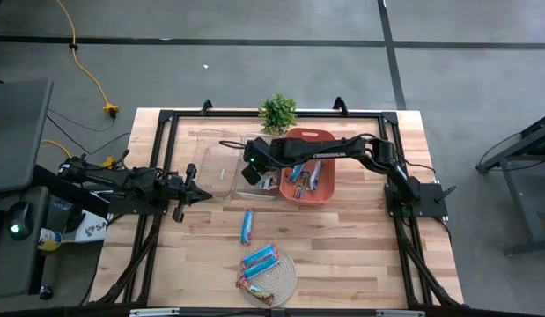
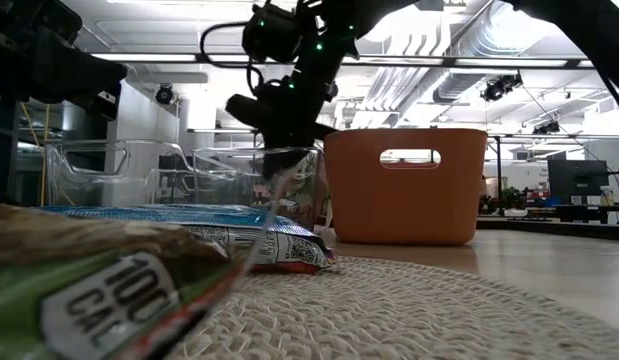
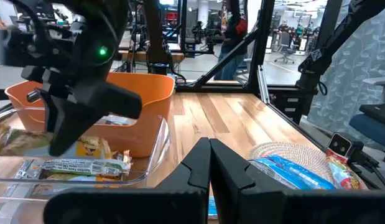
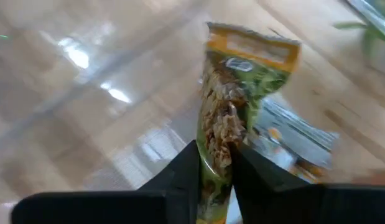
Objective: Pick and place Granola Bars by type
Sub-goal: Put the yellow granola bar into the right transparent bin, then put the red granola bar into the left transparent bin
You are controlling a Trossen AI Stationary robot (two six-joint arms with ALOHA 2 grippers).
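Pale wooden planks form the table [image 1: 342, 255], framed by black rails, with grey concrete floor around it. At about 12 o'clock stands one small green plant [image 1: 277, 112]. Just below it sit two containers: one clear plastic bin [image 1: 215, 163] and one orange tub [image 1: 329, 195] with cut-out handles, holding several bars too jumbled to count. One blue-wrapped bar [image 1: 246, 225] lies alone near the centre. At 6 o'clock, a round woven mat [image 1: 285, 283] carries three shiny bars, two blue, one brown. The right gripper [image 4: 214, 163] hangs over the clear bin, its fingers pinched narrowly on one green-and-gold bar [image 4: 232, 112]; more wrappers lie blurred beneath. The left gripper [image 1: 204, 195] rests at 9 o'clock, fingers pressed together, holding nothing.
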